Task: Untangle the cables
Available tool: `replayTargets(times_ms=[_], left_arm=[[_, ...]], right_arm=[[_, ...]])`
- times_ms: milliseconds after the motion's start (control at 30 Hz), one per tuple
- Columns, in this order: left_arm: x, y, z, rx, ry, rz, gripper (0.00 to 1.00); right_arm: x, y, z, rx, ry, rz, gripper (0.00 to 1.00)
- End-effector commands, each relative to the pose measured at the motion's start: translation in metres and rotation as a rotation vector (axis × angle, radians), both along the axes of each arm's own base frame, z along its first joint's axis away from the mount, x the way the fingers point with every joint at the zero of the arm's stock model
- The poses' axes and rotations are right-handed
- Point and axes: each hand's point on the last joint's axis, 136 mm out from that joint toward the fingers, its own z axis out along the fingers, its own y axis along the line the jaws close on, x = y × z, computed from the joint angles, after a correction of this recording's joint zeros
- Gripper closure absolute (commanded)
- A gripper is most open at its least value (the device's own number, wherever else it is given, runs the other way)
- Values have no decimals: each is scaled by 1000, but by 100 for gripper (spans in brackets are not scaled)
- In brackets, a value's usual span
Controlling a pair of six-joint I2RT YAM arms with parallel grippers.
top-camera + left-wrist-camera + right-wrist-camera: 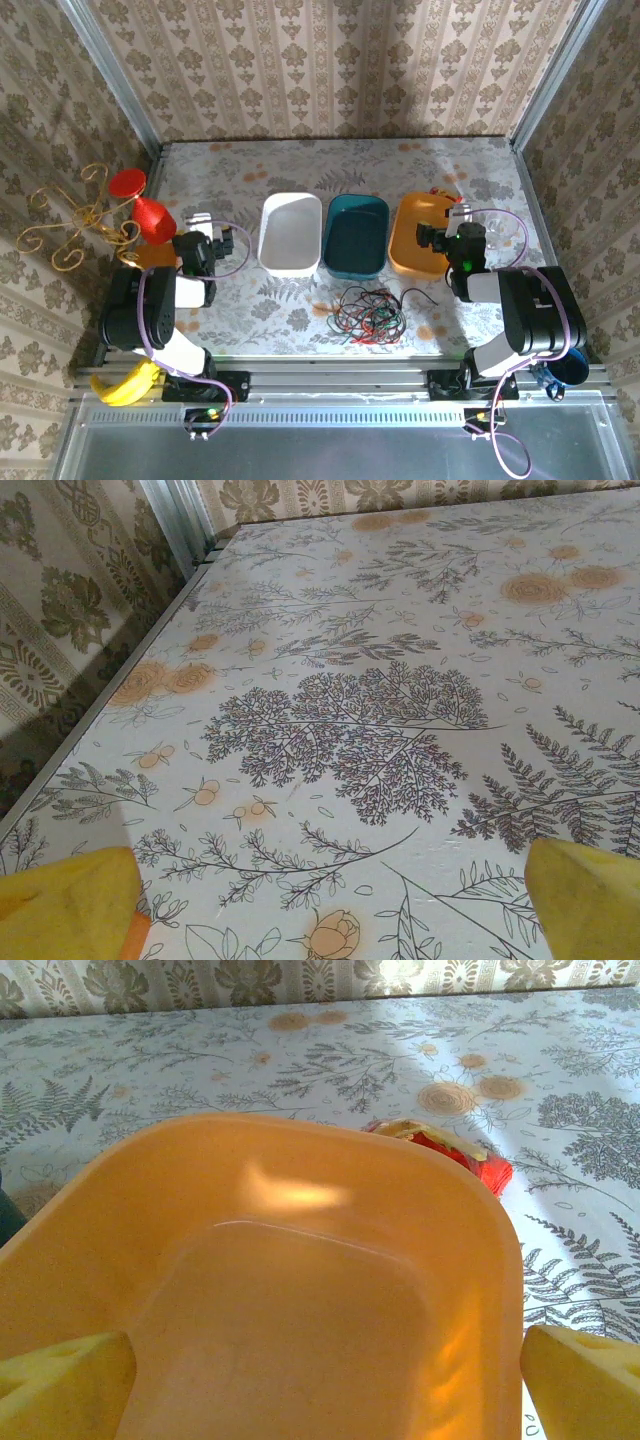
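The cables (368,312) lie as one loose tangle of thin red, green and black wires on the table's near middle, in front of the bins. My left gripper (213,232) hovers at the left of the table, well apart from the tangle. In the left wrist view the left gripper (330,920) is open, its yellow fingertips (65,905) wide apart over bare patterned tabletop. My right gripper (443,222) hangs over the orange bin (405,240). The right gripper (325,1390) is open, with only the bin's bare floor (300,1320) between its pads.
A white bin (270,235) and a teal bin (354,204) stand left of the orange one. A red ornament (150,215) and gold curly wire (75,215) sit at far left. A glass bowl (500,230) stands right. A red item (485,1170) lies behind the orange bin.
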Motion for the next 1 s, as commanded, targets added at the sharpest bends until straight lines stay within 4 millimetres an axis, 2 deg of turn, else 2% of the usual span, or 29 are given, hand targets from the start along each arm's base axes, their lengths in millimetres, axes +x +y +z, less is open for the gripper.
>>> replayTargets(times_ms=[0,867,967], left_arm=[[6,0,12,17,-40,1,0],[7,1,13,7,-37,-3,0],[10,-10,16,14,-14,-65,0]], right_arm=[[6,0,7,-13,-17,10,0],[6,0,7,-9,-17,13,0],[6,0,7,-9,-14,13,0]])
